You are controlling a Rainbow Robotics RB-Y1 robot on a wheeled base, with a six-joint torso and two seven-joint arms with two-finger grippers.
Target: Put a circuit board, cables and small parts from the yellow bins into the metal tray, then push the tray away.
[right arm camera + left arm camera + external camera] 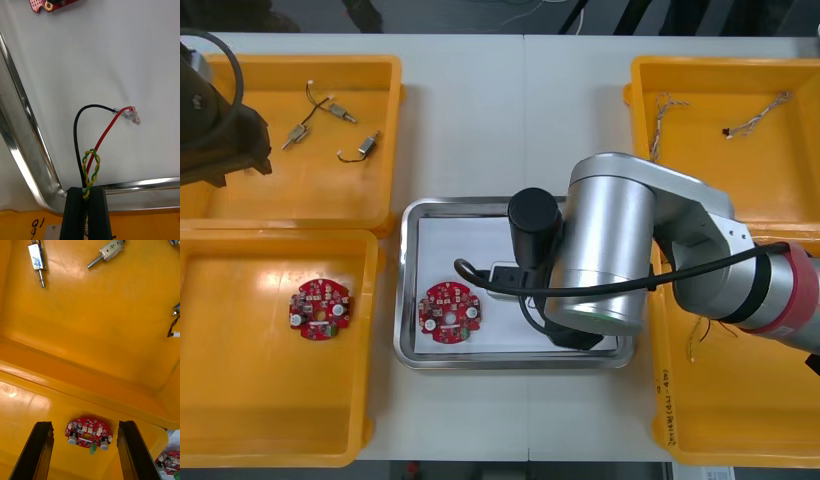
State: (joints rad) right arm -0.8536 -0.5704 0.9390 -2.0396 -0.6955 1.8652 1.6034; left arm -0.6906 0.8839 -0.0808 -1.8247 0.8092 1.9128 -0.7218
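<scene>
Right now the right gripper (86, 192) is clamped on a cable (93, 156) made of red, black and twisted yellow-green strands, held low at the 5 o'clock corner of the metal tray (408, 290), clock read on the front view with 12 at the table's far edge. From the fingers the cable's long axis runs toward 9 o'clock, so the free end with its clear connector is well inside the rim over the white floor; whether it touches that floor cannot be told. The pinched end sits just inside the tray's 3 o'clock rim (30, 150), and this is judged the relation that matters: on release the tail could drape over that rim unless it is carried a little further toward 9 o'clock. A circuit board (450, 312) is already laid at the tray's 8 o'clock, well apart from the cable. The right arm (610, 240) covers much of the tray's 3 o'clock half. The left gripper (85, 423) is moving at 10 o'clock, fingers apart, over the left yellow bins (240, 380), where a second board (320, 308) and small metal parts (298, 133) lie. The table (480, 120) at 12 o'clock is bare, leaving room for the push.
</scene>
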